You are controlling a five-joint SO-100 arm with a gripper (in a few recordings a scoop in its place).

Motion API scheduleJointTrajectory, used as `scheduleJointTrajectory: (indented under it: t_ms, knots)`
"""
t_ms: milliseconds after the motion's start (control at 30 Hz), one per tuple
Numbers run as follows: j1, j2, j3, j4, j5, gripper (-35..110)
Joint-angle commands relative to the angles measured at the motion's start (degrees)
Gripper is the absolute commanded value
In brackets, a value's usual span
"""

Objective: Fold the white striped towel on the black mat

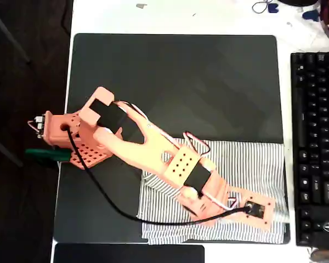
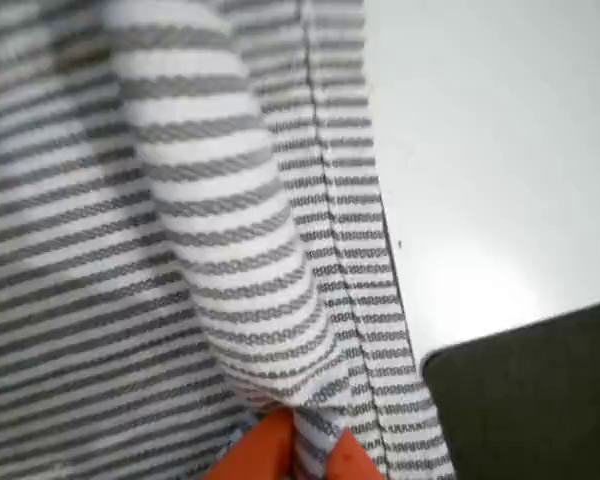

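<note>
Well along: towel (image 1: 247,164) folded over on mat (image 1: 175,82).
I had the gripper (image 2: 298,450) pinching its hem; only laying it down, letting go and smoothing remained.

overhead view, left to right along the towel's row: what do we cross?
Black mat → white striped towel, with the orange gripper low over its right part, its tips pinching a ridge of cloth in the wrist view → strip of white table → black keyboard.
</note>
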Motion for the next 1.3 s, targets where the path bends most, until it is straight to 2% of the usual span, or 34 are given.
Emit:
scheduleJointTrajectory:
  t_ms: [0, 100, 233, 600, 867, 1000, 1267]
  knots:
    - [0.9, 0.9, 1.3, -1.3, -1.1, 0]
    - [1.5, 2.2, 3.0, -1.8, 0.0, 11]
    - [2.2, 6.1, 4.6, -1.5, -0.6, 15]
    - [1.8, 23.1, 5.8, 9.6, -0.8, 15]
    - [3.3, 36.4, 22.1, 5.9, 7.6, 15]
    - [3.5, 42.0, 28.1, 8.2, 5.8, 15]
    - [-6.9, 54.8, 39.7, 11.4, 9.4, 11]
